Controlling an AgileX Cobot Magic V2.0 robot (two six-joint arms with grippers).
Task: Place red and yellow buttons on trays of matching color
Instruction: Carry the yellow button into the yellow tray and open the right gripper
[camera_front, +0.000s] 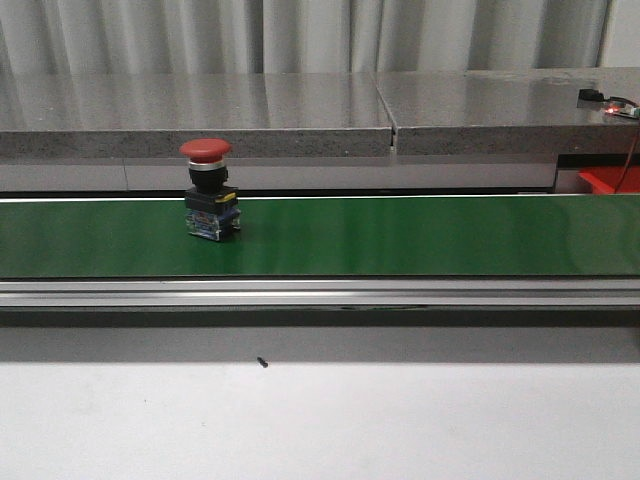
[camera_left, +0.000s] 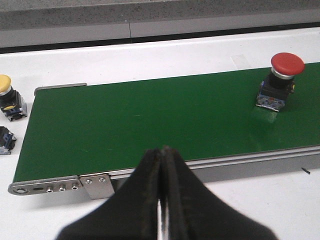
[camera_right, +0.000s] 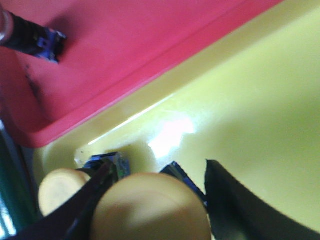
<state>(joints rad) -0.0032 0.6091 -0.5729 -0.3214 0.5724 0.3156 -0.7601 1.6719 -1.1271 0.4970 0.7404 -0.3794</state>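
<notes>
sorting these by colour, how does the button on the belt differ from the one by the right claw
The red button has a red cap; the yellow button has a pale yellow one. The red button stands alone and upright on the green belt, with no claw near it; the yellow button sits over the yellow tray, between the fingers of the right claw. That claw grips it. Both have a rounded mushroom cap above a bluish base.

A pale, vertically pleated curtain (camera_front: 300, 35) is seen across the far side. In front of it, a grey speckled stone ledge (camera_front: 200, 115) runs left to right, divided by one seam. The near white bench (camera_front: 320, 420) is shadowed along the belt and bright nearer the camera.
</notes>
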